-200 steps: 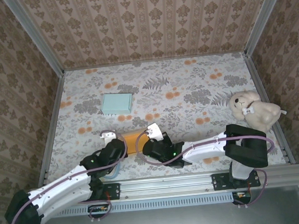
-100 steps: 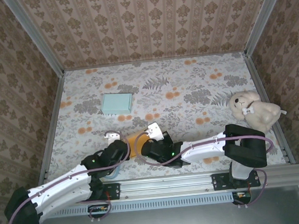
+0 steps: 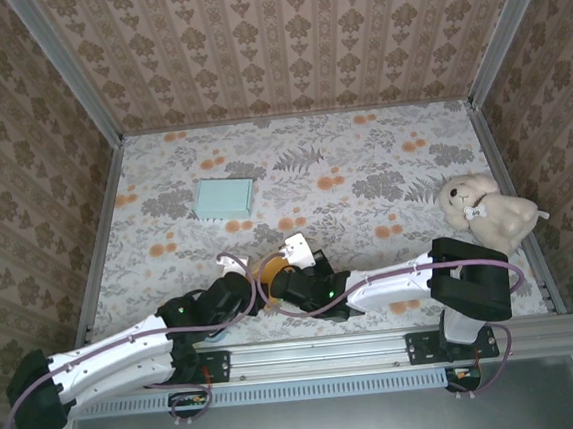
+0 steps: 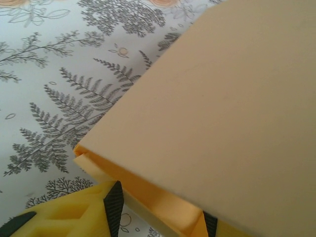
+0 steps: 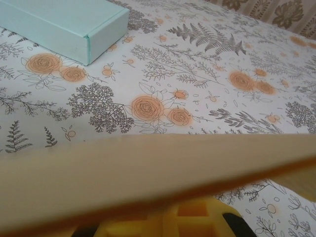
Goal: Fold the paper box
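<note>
The orange paper box [image 3: 267, 269] sits at the near edge of the flowery surface [image 3: 363, 168], right between the two arms. The left pincer [image 3: 243, 270] is on its left side and the right pincer [image 3: 283, 265] is on its right side. The right pincer is closed tight. In its wrist view, a flat side of the box goes all the way across just above its yellow finger [image 5: 197, 222], so it looks like it is pinching the thin paper. In the left wrist view a big flat side of the box is very close. The folded edge of the box lies between the two black pads [image 4: 113, 202], which are apart. This pincer is not holding the box. A light green box [image 3: 224, 198] lies farther back on the left. A teddy bear [image 3: 487, 212] sits far to the right.
</note>
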You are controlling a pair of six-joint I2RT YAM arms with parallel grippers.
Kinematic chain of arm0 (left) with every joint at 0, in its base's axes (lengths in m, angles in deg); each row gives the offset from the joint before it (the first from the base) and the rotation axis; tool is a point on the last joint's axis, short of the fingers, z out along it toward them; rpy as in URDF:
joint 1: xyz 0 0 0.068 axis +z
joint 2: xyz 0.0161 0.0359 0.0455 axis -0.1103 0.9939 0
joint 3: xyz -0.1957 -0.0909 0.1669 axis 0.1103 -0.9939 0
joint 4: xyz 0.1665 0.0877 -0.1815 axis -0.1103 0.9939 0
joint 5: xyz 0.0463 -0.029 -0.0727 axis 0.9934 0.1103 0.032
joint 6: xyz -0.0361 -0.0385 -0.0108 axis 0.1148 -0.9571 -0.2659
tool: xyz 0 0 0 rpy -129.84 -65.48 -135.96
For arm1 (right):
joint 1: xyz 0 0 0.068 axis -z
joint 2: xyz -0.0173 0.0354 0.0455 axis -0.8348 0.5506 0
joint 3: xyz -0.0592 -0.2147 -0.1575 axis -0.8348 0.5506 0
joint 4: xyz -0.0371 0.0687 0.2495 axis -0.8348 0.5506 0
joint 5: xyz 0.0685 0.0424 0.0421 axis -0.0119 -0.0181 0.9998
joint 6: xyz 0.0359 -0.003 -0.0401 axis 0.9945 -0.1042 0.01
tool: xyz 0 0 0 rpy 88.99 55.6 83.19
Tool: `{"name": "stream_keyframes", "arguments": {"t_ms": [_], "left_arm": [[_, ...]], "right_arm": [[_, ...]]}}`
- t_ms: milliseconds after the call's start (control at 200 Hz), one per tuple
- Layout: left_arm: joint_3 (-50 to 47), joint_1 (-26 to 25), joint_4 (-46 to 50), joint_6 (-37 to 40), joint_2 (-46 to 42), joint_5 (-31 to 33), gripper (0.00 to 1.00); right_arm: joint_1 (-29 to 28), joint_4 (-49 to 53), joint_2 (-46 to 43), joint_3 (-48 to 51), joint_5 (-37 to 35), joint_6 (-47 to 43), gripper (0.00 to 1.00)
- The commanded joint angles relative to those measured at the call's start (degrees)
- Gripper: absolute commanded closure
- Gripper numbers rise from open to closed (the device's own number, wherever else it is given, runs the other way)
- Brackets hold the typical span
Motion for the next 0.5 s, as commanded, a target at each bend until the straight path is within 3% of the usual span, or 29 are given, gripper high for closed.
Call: {"name": "stream_keyframes", "arguments": {"t_ms": [0,150,495], "left_arm": [[3.1,-1.62,-3.84,2.53,-1.02,-0.09,0.49],[2.64,-2.54,0.27,1.97,-2.34,3.26,0.49],[-0.59,-2.59,1.53,1.97,-8.49,0.8,0.41]], "right_arm": [[-0.56,2.03,0.37,-1.14,0.88,-0.12,0.97],[-0.32,2.49,-0.03,-0.84,-0.05,-0.17,0.97],[1.27,3.73,0.35,-1.14,-1.58,-1.09,0.97]]}}
